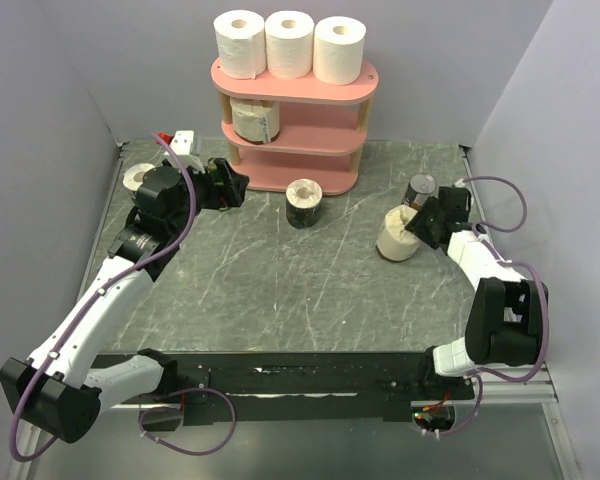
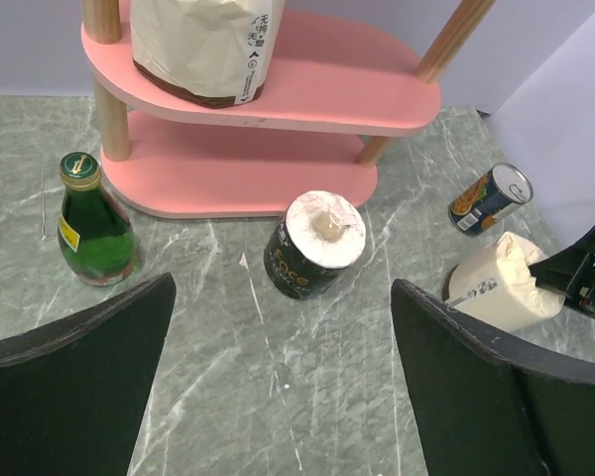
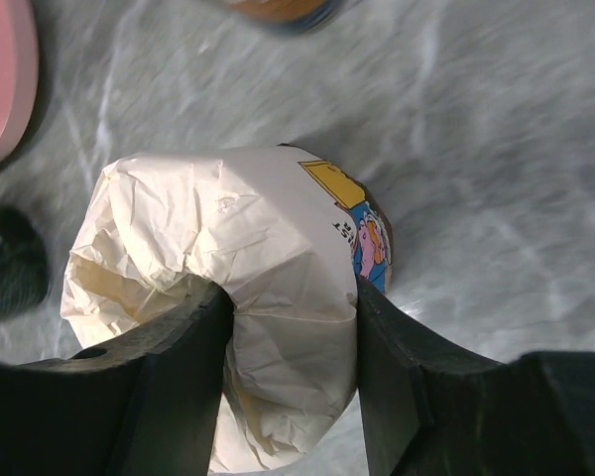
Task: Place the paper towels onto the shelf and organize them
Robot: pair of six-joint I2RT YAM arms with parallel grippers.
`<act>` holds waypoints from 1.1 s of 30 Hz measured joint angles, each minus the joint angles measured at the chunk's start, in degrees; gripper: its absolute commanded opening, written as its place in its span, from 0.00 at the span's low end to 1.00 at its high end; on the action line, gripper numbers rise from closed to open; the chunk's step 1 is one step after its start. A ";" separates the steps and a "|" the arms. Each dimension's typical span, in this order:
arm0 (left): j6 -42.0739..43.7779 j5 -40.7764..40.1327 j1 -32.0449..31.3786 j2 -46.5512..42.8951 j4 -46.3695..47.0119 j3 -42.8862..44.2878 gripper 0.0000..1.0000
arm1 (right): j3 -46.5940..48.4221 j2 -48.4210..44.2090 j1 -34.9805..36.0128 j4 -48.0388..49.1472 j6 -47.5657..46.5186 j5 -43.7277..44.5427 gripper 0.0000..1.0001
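Observation:
The pink shelf [image 1: 300,93] stands at the back, with three white paper towel rolls [image 1: 289,44] on its top board and a cream roll [image 1: 255,120] on the middle board. A dark-banded roll [image 1: 304,203] stands on the table in front of it and shows in the left wrist view [image 2: 315,245]. My left gripper [image 1: 235,188] is open and empty, left of that roll and short of it [image 2: 283,317]. My right gripper [image 1: 417,224] is shut on a cream roll [image 1: 396,238], its fingers pressing into the crumpled wrapper [image 3: 278,258]. Another roll [image 1: 137,177] sits far left behind my left arm.
A small metal can [image 1: 420,188] lies just behind the held roll, also in the left wrist view [image 2: 491,198]. A green glass bottle [image 2: 94,223] stands by the shelf's left foot. The shelf's lower boards [image 2: 327,84] are bare on the right. Grey walls close in on both sides.

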 measured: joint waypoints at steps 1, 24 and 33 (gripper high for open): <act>0.04 -0.09 0.02 0.00 0.00 0.00 0.96 | 0.09 -0.11 0.96 -0.33 0.22 -0.04 0.47; 0.02 -1.55 0.02 0.00 0.42 -0.39 0.96 | 31.63 5.95 18.38 5.57 9.75 3.61 0.48; 0.04 -1.79 0.02 -1.14 0.46 -0.72 0.96 | 40.87 16.96 19.61 3.26 11.82 6.75 0.48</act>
